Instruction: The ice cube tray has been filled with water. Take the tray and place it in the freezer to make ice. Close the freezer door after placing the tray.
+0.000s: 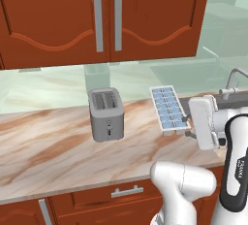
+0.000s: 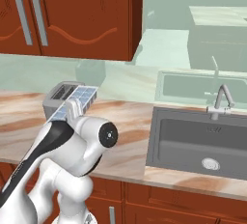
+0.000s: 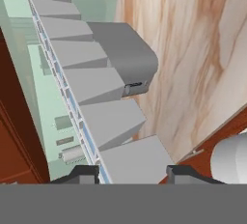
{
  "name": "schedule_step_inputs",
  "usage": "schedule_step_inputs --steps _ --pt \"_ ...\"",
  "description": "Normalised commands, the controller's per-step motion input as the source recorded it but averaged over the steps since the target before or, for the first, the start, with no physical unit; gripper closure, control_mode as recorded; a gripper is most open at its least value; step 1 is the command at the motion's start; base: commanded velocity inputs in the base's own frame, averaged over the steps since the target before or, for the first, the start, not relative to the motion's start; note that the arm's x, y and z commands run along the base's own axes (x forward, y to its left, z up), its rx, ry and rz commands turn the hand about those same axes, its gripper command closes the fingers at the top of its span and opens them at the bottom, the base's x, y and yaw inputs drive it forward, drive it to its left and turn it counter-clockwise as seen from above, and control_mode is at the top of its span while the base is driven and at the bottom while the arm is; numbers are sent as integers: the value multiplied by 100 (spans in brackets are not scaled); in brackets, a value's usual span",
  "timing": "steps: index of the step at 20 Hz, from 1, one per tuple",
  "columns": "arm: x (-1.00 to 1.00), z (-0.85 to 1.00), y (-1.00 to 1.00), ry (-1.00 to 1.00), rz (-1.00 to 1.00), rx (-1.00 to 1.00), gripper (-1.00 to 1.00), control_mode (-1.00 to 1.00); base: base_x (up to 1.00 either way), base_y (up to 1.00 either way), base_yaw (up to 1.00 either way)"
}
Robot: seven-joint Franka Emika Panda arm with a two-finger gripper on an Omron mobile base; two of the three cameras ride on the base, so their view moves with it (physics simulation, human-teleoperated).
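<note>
The ice cube tray [image 1: 167, 107] is pale grey with two rows of light blue cells and hangs lifted above the marble counter [image 1: 53, 146], right of the toaster. My gripper [image 1: 187, 127] is shut on its near end, reaching in from the right. In the hand view the tray [image 3: 91, 83] runs away from me edge-on, showing the grey undersides of its cells, with my gripper [image 3: 135, 172] clamped on either side of its nearest cell. From the right base view a part of the tray [image 2: 82, 98] peeks out above my arm. The freezer and its door are out of view.
A grey two-slot toaster [image 1: 106, 113] stands on the counter just left of the tray. Red-brown wall cabinets [image 1: 104, 18] hang overhead. A dark sink [image 2: 202, 143] with a faucet [image 2: 219, 100] lies to the right. Drawers [image 1: 126, 192] sit below the counter edge.
</note>
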Motion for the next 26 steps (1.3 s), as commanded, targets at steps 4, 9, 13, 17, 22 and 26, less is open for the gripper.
schedule_step_inputs --steps 4,9,13,17,22,26 --pt "3 0 0 0 0 0 100 100 0 0 0" --pt "0 0 0 0 0 0 100 100 -68 0 0" --pt "0 0 0 0 0 0 100 100 -100 -12 0" --pt "0 0 0 0 0 0 100 100 -67 -33 7" --pt "0 0 0 0 0 0 100 100 0 -55 53" --pt "0 0 0 0 0 0 100 100 0 -53 65"
